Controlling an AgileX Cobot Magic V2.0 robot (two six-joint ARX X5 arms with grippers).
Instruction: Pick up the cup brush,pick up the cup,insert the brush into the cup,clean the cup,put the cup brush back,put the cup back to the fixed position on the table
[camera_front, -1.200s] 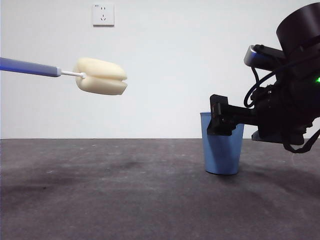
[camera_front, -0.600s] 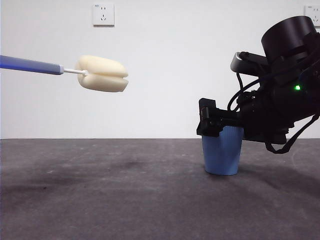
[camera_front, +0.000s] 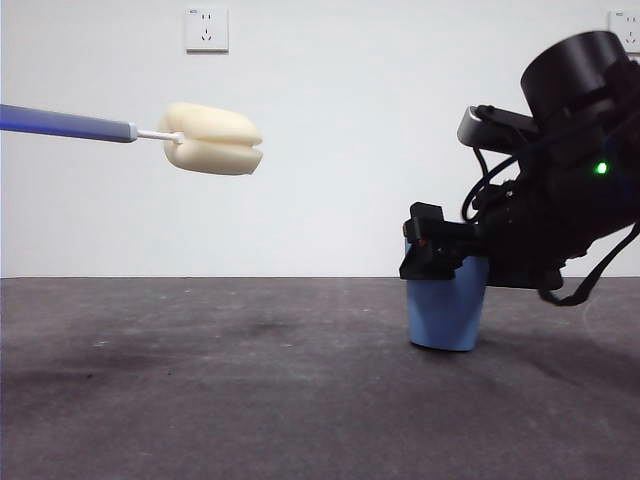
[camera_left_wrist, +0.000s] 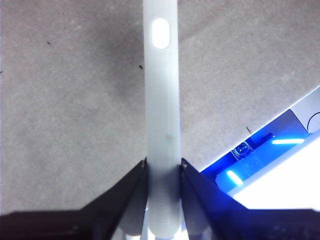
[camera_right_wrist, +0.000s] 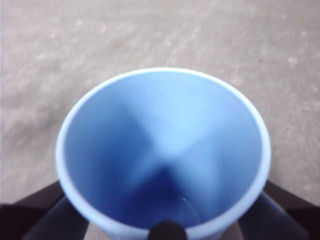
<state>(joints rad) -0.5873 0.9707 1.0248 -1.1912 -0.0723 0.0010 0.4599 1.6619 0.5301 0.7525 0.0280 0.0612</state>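
Observation:
The cup brush hangs in the air at the left of the front view, its grey handle (camera_front: 65, 122) level and its cream sponge head (camera_front: 212, 138) pointing right. My left gripper (camera_left_wrist: 162, 172) is shut on the handle (camera_left_wrist: 161, 100). The blue cup (camera_front: 447, 300) stands upright on the table (camera_front: 220, 380) at the right. My right gripper (camera_front: 432, 250) reaches in from the right at the cup's upper part. In the right wrist view the cup (camera_right_wrist: 162, 150) shows its hollow inside. The right gripper (camera_right_wrist: 161, 212) is shut on the cup, one jaw on each side.
A white wall with a socket (camera_front: 206, 28) stands behind the table, and a second socket (camera_front: 623, 25) sits at the top right. A blue-lit device (camera_left_wrist: 260, 155) lies past the table's edge in the left wrist view.
The brush has edged right and slightly up. The right gripper shifted left and settled a little lower around the cup. The cup has stayed in place.

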